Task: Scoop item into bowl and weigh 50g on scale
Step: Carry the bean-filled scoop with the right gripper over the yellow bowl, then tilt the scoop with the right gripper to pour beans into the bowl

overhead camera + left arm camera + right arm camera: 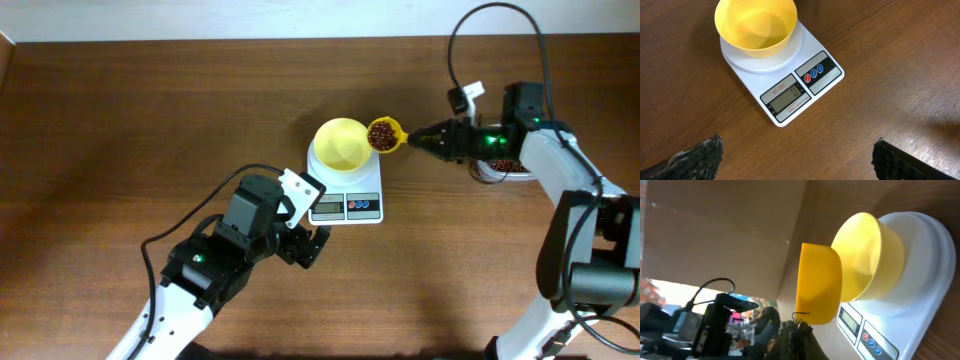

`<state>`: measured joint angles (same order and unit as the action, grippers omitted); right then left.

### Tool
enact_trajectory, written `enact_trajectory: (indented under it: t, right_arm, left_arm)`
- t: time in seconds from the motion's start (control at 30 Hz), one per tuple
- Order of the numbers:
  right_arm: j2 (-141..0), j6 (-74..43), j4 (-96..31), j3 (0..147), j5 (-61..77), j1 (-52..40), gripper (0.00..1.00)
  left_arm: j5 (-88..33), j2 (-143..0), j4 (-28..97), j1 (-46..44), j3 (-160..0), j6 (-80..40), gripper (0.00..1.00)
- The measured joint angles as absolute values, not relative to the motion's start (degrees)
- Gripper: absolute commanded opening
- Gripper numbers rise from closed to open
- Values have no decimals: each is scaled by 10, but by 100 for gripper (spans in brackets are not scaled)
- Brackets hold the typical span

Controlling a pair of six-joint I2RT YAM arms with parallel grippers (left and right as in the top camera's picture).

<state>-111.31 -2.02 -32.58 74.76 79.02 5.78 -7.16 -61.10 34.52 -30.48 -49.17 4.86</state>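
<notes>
The right end effector [420, 138] is clenched on the handle of a yellow scoop [383, 134]. The scoop is full of little brown beans [381, 133]. It hangs just beside the right rim of the yellow bowl [340, 145]. The bowl sits on the white scale [345, 207] and looks empty. The little screen on the scale shows zero. The left end effector [305, 247] is wide open and holds nothing. It is near the front of the scale.

What could go wrong? The scoop is full, and it is at the rim, not over the middle of the bowl. If it tips from here, some beans may land on the scale or roll away on the surface [150, 110]. Then the number would not tell what is in the bowl. If it tips too fast, too many beans could drop in at once, more than is wanted. The scoop could also bump the light bowl and push it sideways. The tub [505, 168] with more beans is mostly hidden under the right arm.
</notes>
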Motion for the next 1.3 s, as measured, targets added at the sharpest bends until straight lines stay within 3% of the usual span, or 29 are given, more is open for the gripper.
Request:
enact_trajectory:
  t: [0.4, 1.3]
  right_arm:
    - [-1113, -58, -260, 748, 713, -13, 4]
    - [-1114, -38, -140, 747, 582, -59, 4]
  left_arm:
    - [-72, -611, 345, -305, -492, 49, 99]
    - [-72, -611, 346, -305, -492, 49, 99]
